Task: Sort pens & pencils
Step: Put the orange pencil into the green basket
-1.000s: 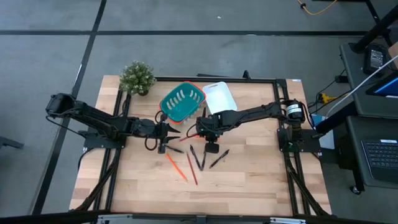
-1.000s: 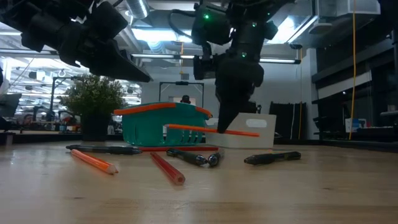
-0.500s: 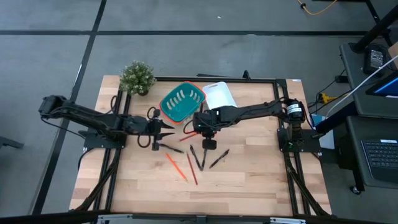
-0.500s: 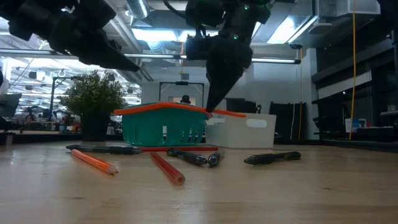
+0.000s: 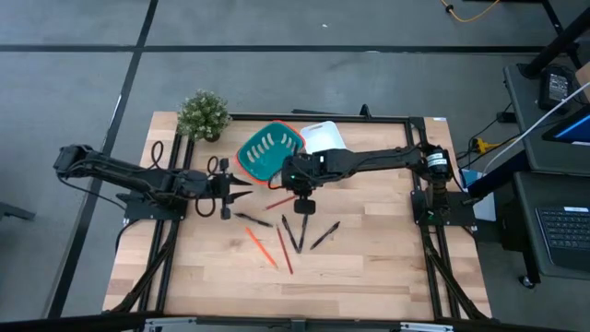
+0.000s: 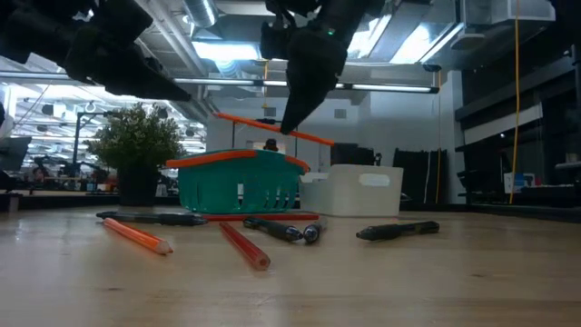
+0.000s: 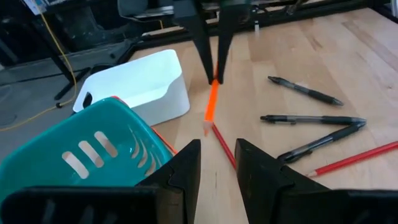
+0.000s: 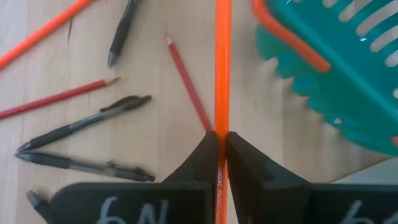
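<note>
My right gripper (image 6: 289, 127) hangs over the table's middle, shut on an orange pencil (image 6: 263, 126), just in front of the teal basket (image 5: 269, 152). The white bin (image 5: 323, 138) stands beside the basket. Several black pens (image 5: 300, 232) lie flat on the wood in front of them, along with red and orange pencils (image 5: 272, 249). One red pencil (image 8: 188, 84) lies below the held one. My left gripper (image 5: 241, 189) is open to the left of the pile and holds nothing. My right gripper pinches the orange pencil's shaft (image 8: 222, 121) between its two fingertips (image 7: 206, 62), away from the pointed end (image 7: 205, 127). The fingers slant down from above. The pencil is lifted clear of the table, slightly tilted, well above the height of the basket's rim (image 6: 238, 157).
A small potted plant (image 5: 203, 115) stands at the table's far left corner. Bare wood stretches along the near edge and toward the right side (image 5: 387, 258). A black metal frame (image 5: 419, 212) runs around the table.
My right gripper has risen with the orange pencil and shifted toward the table's left and far side, nearer the basket. The pencil, once low in front of the basket, now hangs above its rim. My left gripper has drawn back toward the left edge, still open.
</note>
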You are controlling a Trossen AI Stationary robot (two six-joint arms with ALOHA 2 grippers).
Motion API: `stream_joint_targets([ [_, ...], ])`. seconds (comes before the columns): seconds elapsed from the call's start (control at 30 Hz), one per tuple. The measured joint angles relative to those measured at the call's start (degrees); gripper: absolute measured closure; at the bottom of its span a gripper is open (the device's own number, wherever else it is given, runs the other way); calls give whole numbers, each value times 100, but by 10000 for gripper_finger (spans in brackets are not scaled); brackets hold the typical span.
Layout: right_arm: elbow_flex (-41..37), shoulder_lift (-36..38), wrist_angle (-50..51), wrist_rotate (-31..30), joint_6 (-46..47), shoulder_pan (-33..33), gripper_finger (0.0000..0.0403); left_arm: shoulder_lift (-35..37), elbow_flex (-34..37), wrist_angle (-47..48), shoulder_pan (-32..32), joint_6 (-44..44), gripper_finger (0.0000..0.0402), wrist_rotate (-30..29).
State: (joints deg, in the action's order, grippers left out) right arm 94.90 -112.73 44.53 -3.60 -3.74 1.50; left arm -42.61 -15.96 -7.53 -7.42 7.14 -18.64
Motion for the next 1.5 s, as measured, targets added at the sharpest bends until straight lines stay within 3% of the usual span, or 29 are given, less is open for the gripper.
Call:
stream_joint_targets([
  [0.33, 153, 0, 33, -32, -219, 129, 377, 1119, 940, -1271, 103, 350, 308, -157],
  [0.53, 348, 0, 53, -41, -408, 129, 377, 1534, 1321, -1674, 246, -62, 308, -138],
  [0.63, 497, 0, 67, -42, -519, 130, 377, 1519, 1474, -1864, 282, -209, 308, -80],
  [0.83, 715, 2, 57, -246, -712, 136, 376, 1483, 1552, -2471, 280, -99, 308, 762],
  [1.5, 941, 2, -237, -244, -1184, 140, 376, 207, 1552, -4024, 558, -188, 308, 740],
])
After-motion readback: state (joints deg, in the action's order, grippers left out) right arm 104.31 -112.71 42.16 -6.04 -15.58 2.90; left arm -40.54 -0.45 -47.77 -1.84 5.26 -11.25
